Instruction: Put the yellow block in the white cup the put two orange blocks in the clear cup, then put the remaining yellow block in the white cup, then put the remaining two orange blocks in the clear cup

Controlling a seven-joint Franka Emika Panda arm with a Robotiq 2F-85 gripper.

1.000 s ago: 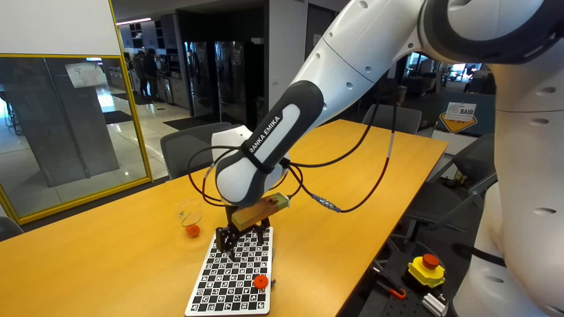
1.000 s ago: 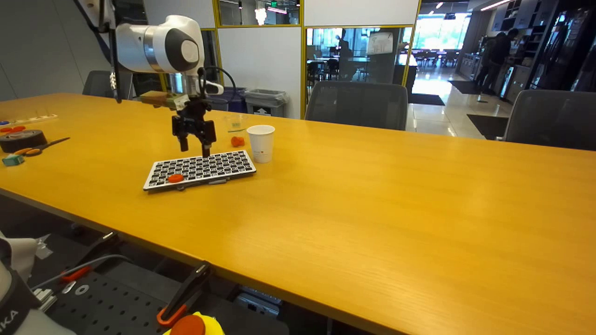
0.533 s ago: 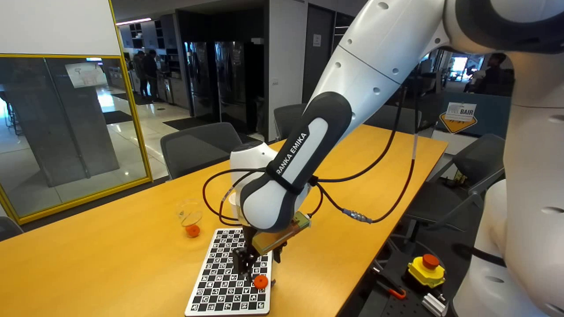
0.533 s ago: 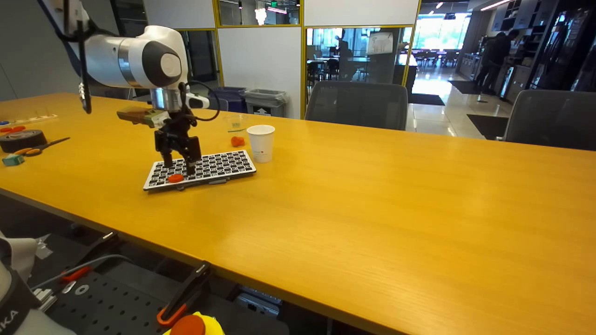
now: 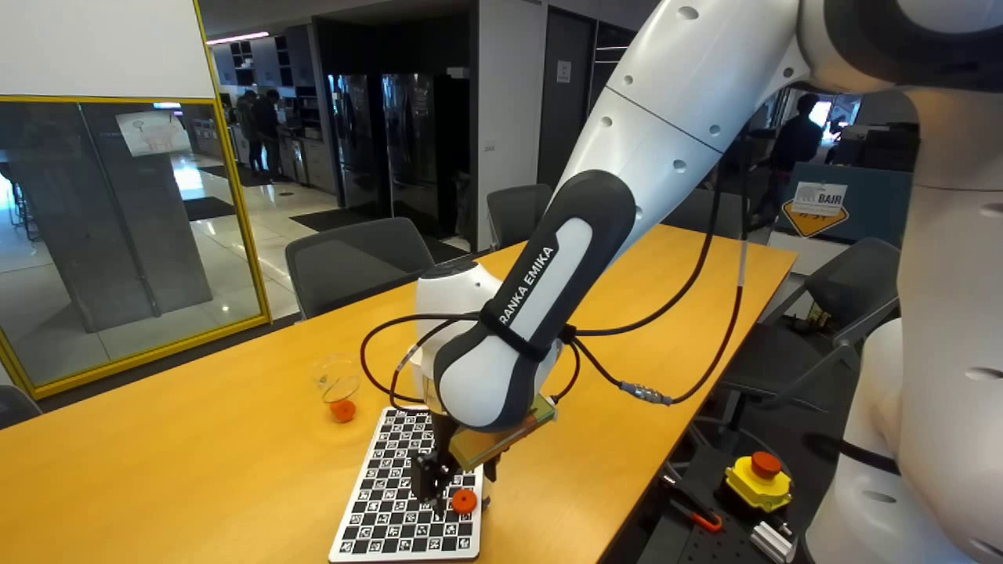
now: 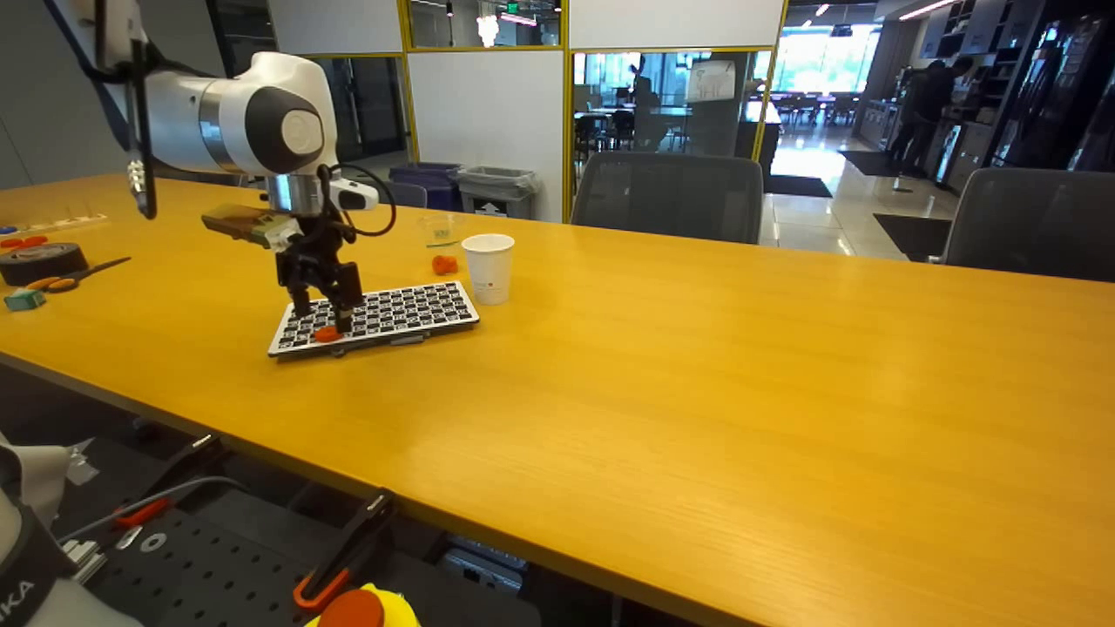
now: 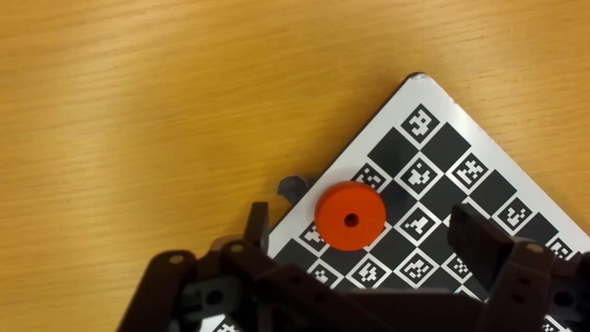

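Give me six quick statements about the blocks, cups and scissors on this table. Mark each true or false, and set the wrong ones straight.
1. An orange block lies on the checkered board. True.
2. The orange block is pinched tight. False: the gripper stands open, holding nothing.
3. The white cup stands upright on the table. True.
4. A green block lies on the table near the scissors. True.
5. The scissors lie inside the white cup. False: they lie on the table, near the black tape roll.
6. Both cups are on the checkered board. False: the white cup and the clear cup are off it.
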